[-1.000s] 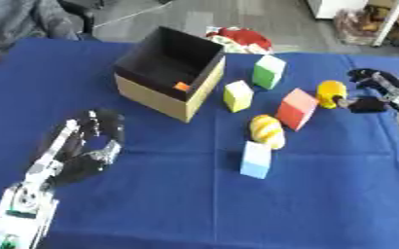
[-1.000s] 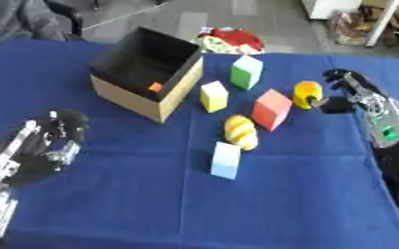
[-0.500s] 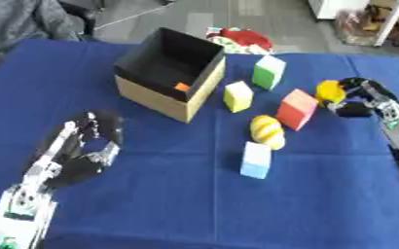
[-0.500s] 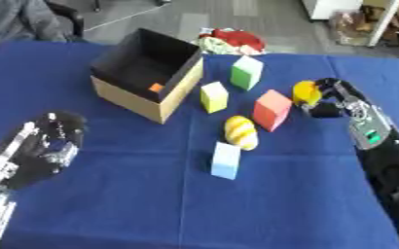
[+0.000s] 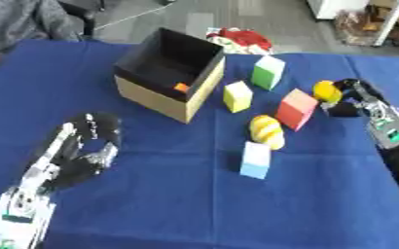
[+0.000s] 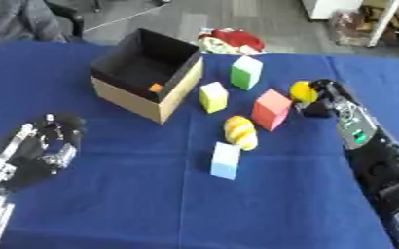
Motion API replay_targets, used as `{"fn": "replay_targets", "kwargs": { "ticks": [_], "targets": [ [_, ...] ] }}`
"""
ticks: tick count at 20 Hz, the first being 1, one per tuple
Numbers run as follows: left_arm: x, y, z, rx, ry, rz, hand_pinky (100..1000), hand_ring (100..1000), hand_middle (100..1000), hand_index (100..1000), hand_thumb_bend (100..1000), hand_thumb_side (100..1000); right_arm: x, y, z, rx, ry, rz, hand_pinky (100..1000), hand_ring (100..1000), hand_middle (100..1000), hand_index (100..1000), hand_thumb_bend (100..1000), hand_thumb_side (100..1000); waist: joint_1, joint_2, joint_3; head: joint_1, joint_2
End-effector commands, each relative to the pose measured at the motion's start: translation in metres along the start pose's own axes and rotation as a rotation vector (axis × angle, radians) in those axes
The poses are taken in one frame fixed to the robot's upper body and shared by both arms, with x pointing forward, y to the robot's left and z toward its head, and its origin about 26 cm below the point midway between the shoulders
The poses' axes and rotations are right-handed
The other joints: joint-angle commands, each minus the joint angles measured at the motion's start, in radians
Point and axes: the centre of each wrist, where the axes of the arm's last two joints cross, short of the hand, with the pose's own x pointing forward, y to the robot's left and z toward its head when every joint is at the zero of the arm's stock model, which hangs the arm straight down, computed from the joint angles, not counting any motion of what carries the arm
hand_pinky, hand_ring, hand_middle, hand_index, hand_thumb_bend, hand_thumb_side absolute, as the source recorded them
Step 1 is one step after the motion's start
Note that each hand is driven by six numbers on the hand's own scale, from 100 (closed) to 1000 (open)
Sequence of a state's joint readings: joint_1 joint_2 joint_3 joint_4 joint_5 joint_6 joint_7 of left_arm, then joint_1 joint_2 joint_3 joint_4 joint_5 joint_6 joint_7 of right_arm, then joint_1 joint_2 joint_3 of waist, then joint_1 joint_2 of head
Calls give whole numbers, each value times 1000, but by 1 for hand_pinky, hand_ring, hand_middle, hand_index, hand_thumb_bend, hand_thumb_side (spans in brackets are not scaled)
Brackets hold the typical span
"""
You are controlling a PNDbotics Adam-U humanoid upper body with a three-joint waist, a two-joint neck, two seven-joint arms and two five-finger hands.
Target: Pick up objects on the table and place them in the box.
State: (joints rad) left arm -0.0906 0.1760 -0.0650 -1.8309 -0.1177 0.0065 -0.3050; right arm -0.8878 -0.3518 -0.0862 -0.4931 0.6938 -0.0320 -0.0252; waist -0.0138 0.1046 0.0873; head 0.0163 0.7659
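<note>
One orange piece (image 5: 180, 87) lies in the box (image 5: 156, 97); six remain, right hand (image 5: 349, 99) curled on the yellow object (image 5: 325, 91) at three o'clock.

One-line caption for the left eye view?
Right hand closes around a yellow ball beside coloured blocks; open box waits on blue table.

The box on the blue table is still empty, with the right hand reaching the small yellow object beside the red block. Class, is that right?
Not quite. The box already holds a small orange object, seen in the left eye view. The rest stands: the right hand is at the yellow object beside the red block.
</note>
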Motion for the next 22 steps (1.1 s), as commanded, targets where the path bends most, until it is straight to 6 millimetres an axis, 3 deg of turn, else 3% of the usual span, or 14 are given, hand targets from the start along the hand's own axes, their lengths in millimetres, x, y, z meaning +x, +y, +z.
{"fn": "replay_targets", "kwargs": {
  "ticks": [1,5,9,13,16,19,22],
  "targets": [
    [4,2,-1,-3,-16,-8,734,702,668,708,139,229,6,-9,-3,-90,9,42,855,664,557,656,130,100,15,-27,1,-1,4],
    [4,2,-1,-1,-15,-7,734,701,668,709,139,230,10,-14,-3,-223,9,63,806,573,446,523,100,100,14,-29,2,1,4],
    [4,2,-1,0,-14,-7,734,701,667,709,137,231,29,-32,-5,-351,-82,40,798,553,416,498,100,100,12,-31,2,4,4],
    [4,2,-1,-3,-13,-6,735,700,666,709,137,231,72,-58,-7,-401,-238,5,797,546,417,502,100,100,9,-34,2,3,4],
    [3,1,-1,-8,-12,-4,734,700,666,710,136,230,118,-66,-5,-390,-377,-30,797,544,421,506,100,100,9,-38,4,-1,4],
    [3,0,-1,-15,-13,0,734,700,666,710,137,230,160,-59,-2,-335,-490,-48,800,544,425,510,100,100,11,-40,7,-9,4],
    [3,-3,-1,-27,-14,6,734,699,665,710,136,230,193,-40,1,-256,-567,-49,801,547,428,513,100,100,18,-41,18,-30,4]
  ]
}}
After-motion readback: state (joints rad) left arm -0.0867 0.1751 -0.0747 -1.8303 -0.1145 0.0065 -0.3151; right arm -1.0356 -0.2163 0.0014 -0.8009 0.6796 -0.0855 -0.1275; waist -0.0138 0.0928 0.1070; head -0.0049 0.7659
